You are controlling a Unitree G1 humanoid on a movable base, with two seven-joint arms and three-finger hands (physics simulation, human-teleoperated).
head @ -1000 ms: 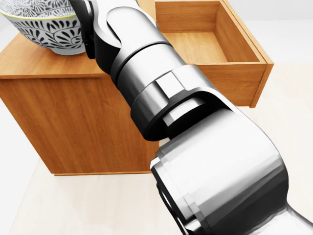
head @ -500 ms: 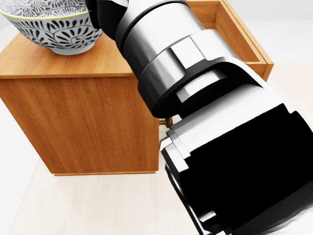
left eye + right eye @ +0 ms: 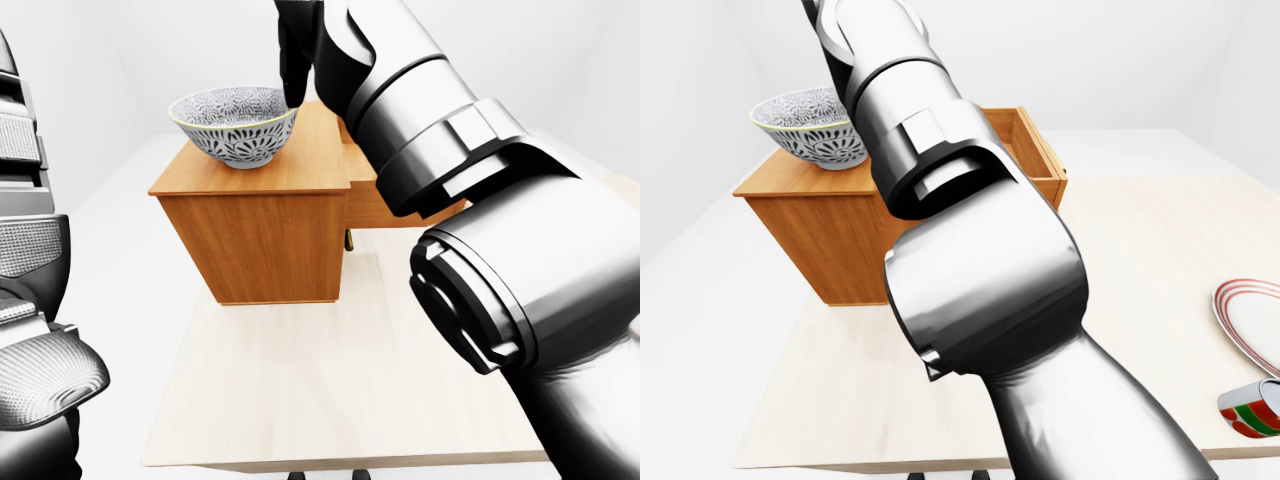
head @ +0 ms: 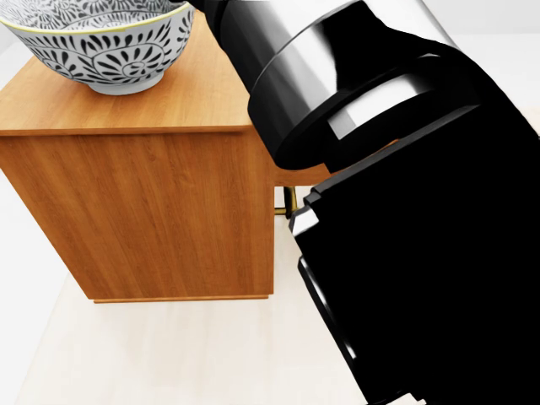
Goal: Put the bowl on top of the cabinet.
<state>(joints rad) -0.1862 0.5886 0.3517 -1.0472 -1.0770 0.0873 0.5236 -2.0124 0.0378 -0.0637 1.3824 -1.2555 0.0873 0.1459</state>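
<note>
- One patterned bowl [image 3: 235, 125] stands upright on top of the one wooden cabinet [image 3: 270, 235], toward its left side.
- One drawer [image 3: 1038, 150] is pulled open to the right.
- Far right lie one plate [image 3: 1250, 320] and one striped cup [image 3: 1252, 410].
- A wide stretch of tabletop [image 3: 300, 400] lies between the cabinet and the near edge.
- The right hand [image 3: 297, 50] hangs at the bowl's right rim; I cannot tell its opening.
- The left hand [image 3: 30, 300] is at the left edge, and its state is also unclear.
</note>
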